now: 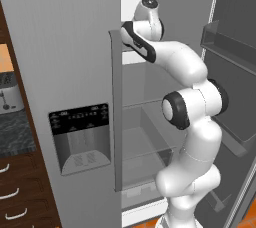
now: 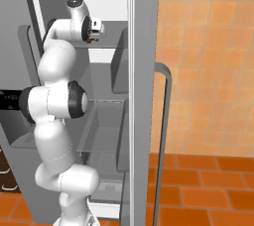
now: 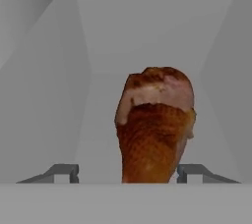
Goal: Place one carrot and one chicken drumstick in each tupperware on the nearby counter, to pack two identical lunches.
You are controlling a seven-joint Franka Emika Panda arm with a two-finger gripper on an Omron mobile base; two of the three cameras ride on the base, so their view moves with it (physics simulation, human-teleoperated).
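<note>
A browned chicken drumstick [image 3: 155, 129] lies on a grey fridge shelf [image 3: 98, 134], its thick end pointing away from the hand. My gripper [image 3: 126, 173] straddles its near end. The right fingertip [image 3: 189, 172] sits close against the meat, and the left fingertip [image 3: 64, 172] stands well clear, so the jaws are open around it. In the right base view the gripper [image 2: 98, 31] reaches onto the fridge's top shelf. The counter [image 1: 15, 134] shows at the far left. The carrot and the tupperware are out of view.
The fridge's left door [image 1: 65, 97], with its dispenser panel [image 1: 80, 137], stands beside the arm. The right door [image 2: 144, 96] hangs open. A silver toaster [image 1: 9, 97] sits on the counter above dark drawers [image 1: 15, 192]. Orange tiles cover the floor [image 2: 208, 190].
</note>
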